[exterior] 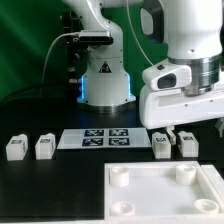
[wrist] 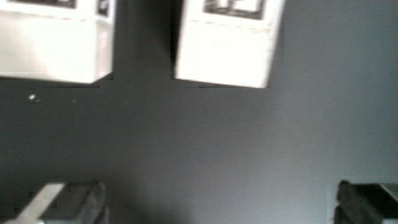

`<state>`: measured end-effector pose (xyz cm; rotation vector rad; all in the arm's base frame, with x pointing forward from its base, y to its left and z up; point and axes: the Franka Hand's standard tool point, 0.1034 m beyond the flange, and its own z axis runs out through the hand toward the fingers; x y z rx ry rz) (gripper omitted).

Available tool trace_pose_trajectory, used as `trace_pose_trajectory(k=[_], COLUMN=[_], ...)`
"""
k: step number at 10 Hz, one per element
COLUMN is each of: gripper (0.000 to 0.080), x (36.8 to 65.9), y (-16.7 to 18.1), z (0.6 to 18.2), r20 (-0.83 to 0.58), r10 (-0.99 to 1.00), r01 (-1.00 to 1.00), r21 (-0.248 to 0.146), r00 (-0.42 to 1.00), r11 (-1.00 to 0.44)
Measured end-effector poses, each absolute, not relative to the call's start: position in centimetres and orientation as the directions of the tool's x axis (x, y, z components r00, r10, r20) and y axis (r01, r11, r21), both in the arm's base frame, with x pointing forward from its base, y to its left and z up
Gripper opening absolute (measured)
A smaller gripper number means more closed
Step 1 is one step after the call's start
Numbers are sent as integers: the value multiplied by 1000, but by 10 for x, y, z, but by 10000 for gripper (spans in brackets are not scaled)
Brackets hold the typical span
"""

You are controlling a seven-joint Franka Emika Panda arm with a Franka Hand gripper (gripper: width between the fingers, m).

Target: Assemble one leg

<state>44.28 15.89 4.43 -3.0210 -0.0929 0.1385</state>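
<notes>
Progress: nothing joined yet; the socketed panel (exterior: 165,195) holds no leg, so grasping and fitting both remain.
Leg: the leg (exterior: 162,146) lies on the desk (exterior: 60,190) beside a twin (exterior: 187,143), under the arm.
Jaws: spread wide, empty.
Wrist view only: bare desk between the jaws, both legs ahead.
Exterior view only: spare legs (exterior: 45,147), marker board (exterior: 105,137).

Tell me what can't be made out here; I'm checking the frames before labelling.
Wrist view: two legs are cut off by the top edge; their tags show only partly.
Exterior view: the gripper has dark fingertips against a dark backdrop, hard to trace.
Exterior view: the large white piece runs off the bottom and right edges.
Exterior view: leg tags are too small to read.
</notes>
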Motion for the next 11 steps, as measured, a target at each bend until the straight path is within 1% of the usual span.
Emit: trace_pose_trajectory(k=[1,2,3,4,5,7,8,9,10,11], gripper=[649,649,649,649,649,649,649,649,649,649], x=[443,437,438,441,434,432,431,423,424,419], y=[156,153,154,155,155,155,158,162,164,163], z=[43,42,42,41,42,42,41,41,36,33], r20=[-139,-255,-352,-398,-496,-641,-691,-740,-726,-727], r10=[20,30,35,41,53,70,62,55,55,54], r01=[2,-2,-9,-11,-11,-15,-27,-30,-30,-30], r21=[-129,-124,-123,-126,-124,-127,-117,-102,-104,-101], r00=[990,966,935,917,867,764,720,671,686,684], r11=[-992,-992,-992,-992,-992,-992,-993,-994,-994,-994])
